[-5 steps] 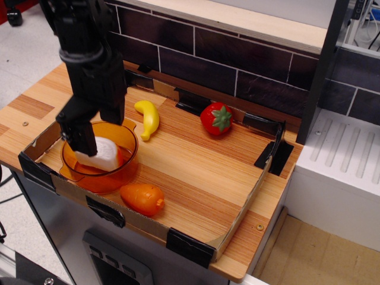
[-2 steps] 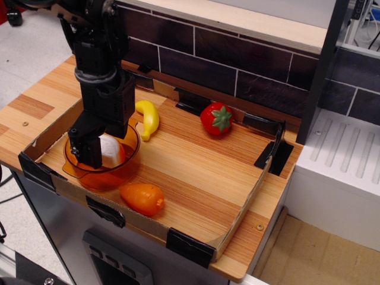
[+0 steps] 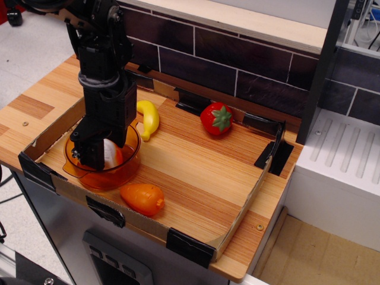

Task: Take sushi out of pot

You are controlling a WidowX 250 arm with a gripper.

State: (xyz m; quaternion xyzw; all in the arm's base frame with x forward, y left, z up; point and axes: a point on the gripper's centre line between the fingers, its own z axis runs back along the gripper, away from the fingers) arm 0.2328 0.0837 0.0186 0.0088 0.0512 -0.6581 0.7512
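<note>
At the left of the worktop [image 3: 196, 172] we find the pot [image 3: 122, 169], seated in the near left corner of the cardboard tray [image 3: 234, 228]. The tray walls keep the loose items from rolling off the wooden surface. The sushi [image 3: 113, 155] lies inside the pot; only a sliver of its white body and orange-red edge shows beside the arm. The pincer [image 3: 95, 155] is lowered into the pot directly over the sushi, with its dark fingers reaching down past the rim. We cannot tell whether the fingers are clenched on the sushi or merely set around it, since the arm body hides the contact. We judge the vertical approach to be deliberate: entering from above lets the fingers clear the pot wall and straddle the piece without tipping the pot.

Just in front of the pot, near the tray's front wall, lies an orange carrot-like toy [image 3: 142, 199]. It is not the target and sits apart from the pincer. Behind the pot, close to its right rim, rests a yellow banana [image 3: 148, 119]. Farther right, well apart from the pot, a red strawberry [image 3: 216, 119] stands near the back wall of the tray.

We judge the extraction as not yet done. The open middle of the tray offers room for setting the piece down.
</note>
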